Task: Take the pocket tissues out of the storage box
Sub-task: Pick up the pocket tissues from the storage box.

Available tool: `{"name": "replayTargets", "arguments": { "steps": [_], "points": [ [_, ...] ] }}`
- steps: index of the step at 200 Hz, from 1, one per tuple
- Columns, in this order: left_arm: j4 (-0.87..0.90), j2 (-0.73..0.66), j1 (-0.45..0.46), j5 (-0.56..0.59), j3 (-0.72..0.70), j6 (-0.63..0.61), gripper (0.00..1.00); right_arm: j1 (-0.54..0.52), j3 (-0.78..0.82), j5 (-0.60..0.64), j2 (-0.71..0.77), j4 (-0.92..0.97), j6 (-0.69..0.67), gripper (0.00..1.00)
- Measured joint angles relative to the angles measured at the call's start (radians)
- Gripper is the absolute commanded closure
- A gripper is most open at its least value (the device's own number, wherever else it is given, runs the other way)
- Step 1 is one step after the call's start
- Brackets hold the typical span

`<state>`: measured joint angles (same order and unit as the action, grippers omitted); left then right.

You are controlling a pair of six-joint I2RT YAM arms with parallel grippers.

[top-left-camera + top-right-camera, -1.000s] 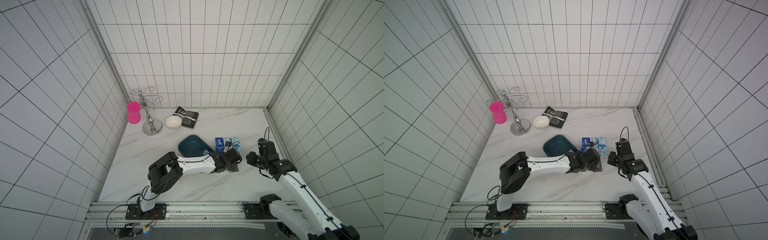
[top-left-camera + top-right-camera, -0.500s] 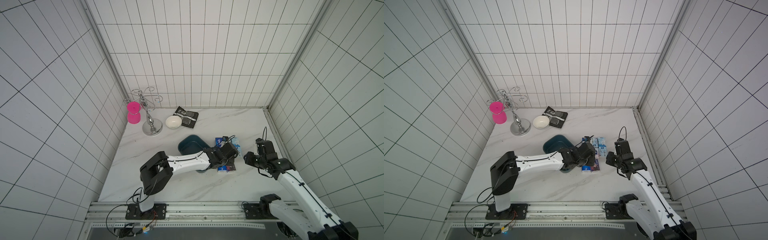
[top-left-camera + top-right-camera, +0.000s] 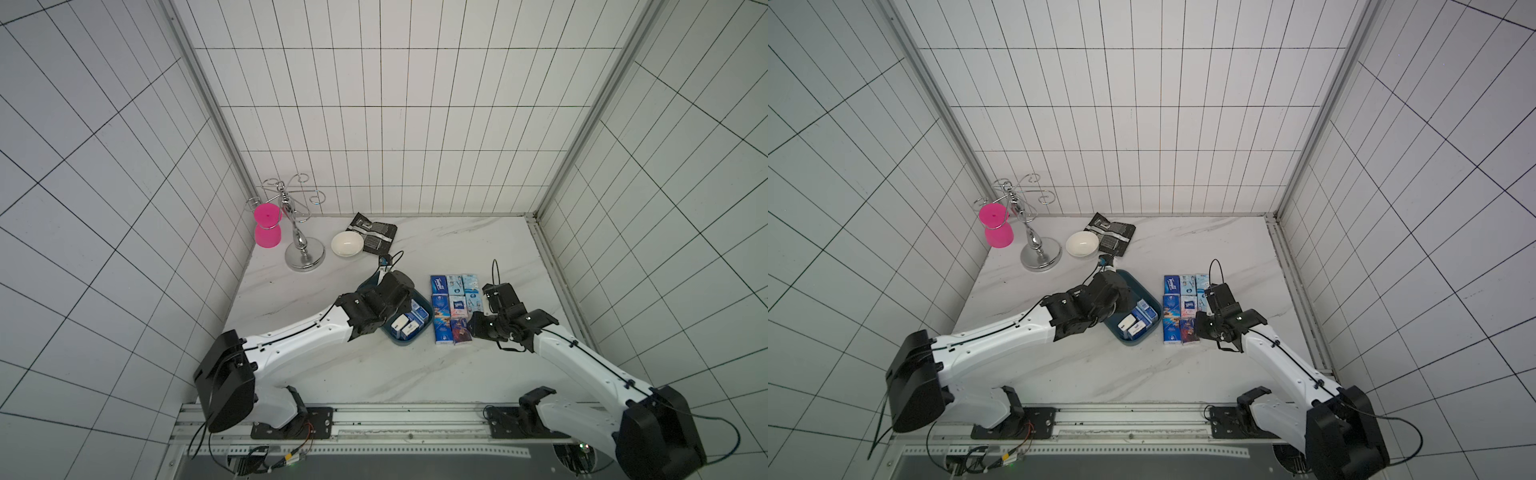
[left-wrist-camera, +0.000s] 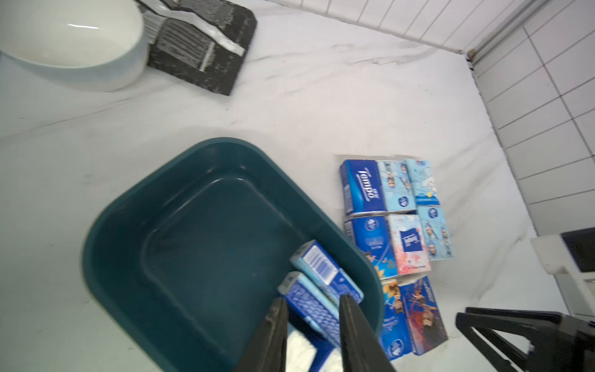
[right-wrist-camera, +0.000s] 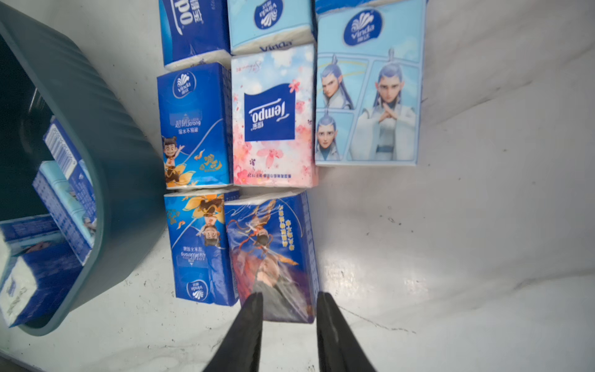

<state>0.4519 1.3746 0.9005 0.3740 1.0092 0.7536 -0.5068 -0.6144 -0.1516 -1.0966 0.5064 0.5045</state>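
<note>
The dark teal storage box (image 3: 404,343) (image 4: 199,241) sits mid-table with four pocket tissues (image 3: 409,326) (image 4: 322,273) lying at its near end. My left gripper (image 4: 312,306) hangs open just above those packets, holding nothing. To the right of the box, several more pocket tissues (image 3: 453,307) (image 3: 1183,307) lie flat in rows on the table. My right gripper (image 5: 289,302) is open at the near end of the red-and-purple packet (image 5: 270,251), its fingertips (image 5: 254,306) either side of that end.
At the back left stand a white bowl (image 3: 346,243), a black-and-silver pouch (image 3: 376,232), a chrome stand (image 3: 303,253) and a pink cup (image 3: 267,226). The right wall's rail (image 3: 557,282) runs to the right of the rows of packets.
My left arm has swung back from the packets on the table to over the box, and its jaws have opened. The right gripper has edged toward the packets and narrowed slightly.
</note>
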Motion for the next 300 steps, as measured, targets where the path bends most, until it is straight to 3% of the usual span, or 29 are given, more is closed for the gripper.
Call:
{"name": "replayTargets", "arguments": {
  "steps": [29,64,163,232,250,272,300],
  "points": [
    [0.032,-0.063,-0.044,0.019,-0.059,-0.026,0.62,-0.005,-0.001,0.013,0.004,0.002,-0.004,0.66],
    [0.058,-0.045,-0.028,-0.040,-0.060,-0.085,0.57,-0.006,-0.002,0.035,0.031,0.010,-0.013,0.65],
    [0.030,0.274,-0.053,-0.167,0.122,-0.129,0.55,-0.006,-0.002,0.036,0.013,0.006,-0.018,0.64],
    [-0.031,0.415,-0.056,-0.199,0.136,-0.122,0.57,-0.006,-0.002,0.036,0.028,0.006,-0.020,0.64],
    [-0.040,0.422,-0.056,-0.195,0.140,-0.114,0.61,-0.006,-0.002,0.036,0.028,0.005,-0.021,0.64],
    [-0.039,0.433,-0.058,-0.171,0.150,-0.095,0.76,-0.006,-0.002,0.035,0.028,0.003,-0.023,0.64],
    [-0.040,0.434,-0.085,-0.142,0.139,-0.077,0.86,-0.006,-0.002,0.031,0.025,-0.006,-0.023,0.64]
  ]
}}
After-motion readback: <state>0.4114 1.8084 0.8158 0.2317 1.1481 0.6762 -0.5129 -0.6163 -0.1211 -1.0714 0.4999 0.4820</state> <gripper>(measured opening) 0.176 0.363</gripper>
